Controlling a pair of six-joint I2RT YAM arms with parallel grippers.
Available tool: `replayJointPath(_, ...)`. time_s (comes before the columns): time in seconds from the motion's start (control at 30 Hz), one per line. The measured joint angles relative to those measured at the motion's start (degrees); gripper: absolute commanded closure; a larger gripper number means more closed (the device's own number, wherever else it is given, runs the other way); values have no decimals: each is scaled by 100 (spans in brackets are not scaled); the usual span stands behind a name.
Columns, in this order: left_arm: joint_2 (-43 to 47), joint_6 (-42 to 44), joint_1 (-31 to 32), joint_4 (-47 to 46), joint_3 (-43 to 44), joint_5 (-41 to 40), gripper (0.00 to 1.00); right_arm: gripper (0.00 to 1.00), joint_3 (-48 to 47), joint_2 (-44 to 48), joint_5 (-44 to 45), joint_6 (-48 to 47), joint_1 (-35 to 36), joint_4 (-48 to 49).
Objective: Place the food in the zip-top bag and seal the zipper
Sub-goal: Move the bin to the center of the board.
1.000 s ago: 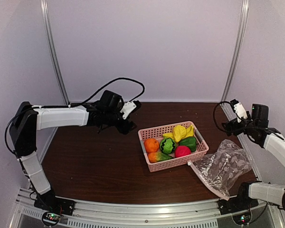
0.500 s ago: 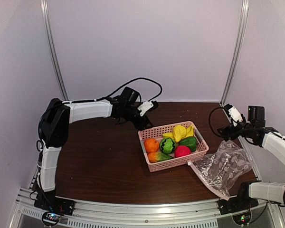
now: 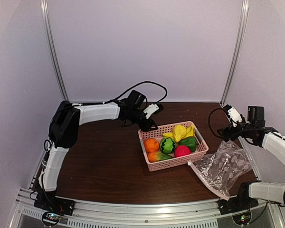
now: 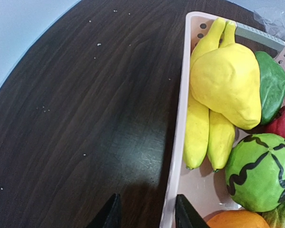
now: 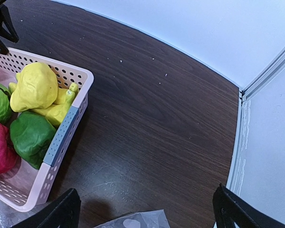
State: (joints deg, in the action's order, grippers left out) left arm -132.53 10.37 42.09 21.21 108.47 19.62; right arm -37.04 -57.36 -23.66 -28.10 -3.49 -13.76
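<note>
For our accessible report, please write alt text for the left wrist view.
The left pincer straddles one wall of a pink basket, its jaws apart. Inside lie a yellow banana bunch, a green pepper and a striped green ball; a dark table lies beside.

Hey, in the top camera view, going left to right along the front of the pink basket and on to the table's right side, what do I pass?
round orange toy fruit → dark-green striped toy ball → red-pink toy fruit → clear crinkly plastic zip-top bag
</note>
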Motion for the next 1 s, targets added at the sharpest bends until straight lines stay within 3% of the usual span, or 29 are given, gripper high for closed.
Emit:
replayJointPath(0.2, -205, -76, 59, -17, 72, 15, 71, 5, 0, 2, -37, -2, 7, -17)
replayJointPath(0.37, -247, -184, 76, -166, 74, 13, 90, 14, -2, -35, -83, -20, 125, -15)
replayJointPath(0.5, -367, -262, 85, -273, 214, 11, 97, 17, -116, -323, -181, 26, 291, -125)
replayJointPath(0.8, -986, -608, 98, -634, 1012, -225, 100, 20, -431, -339, -334, 70, 313, -372)
replayJointPath(1.0, -1027, -1440, -31, -782, 1027, -743, 100, 22, -872, -376, -415, -146, 313, -1099)
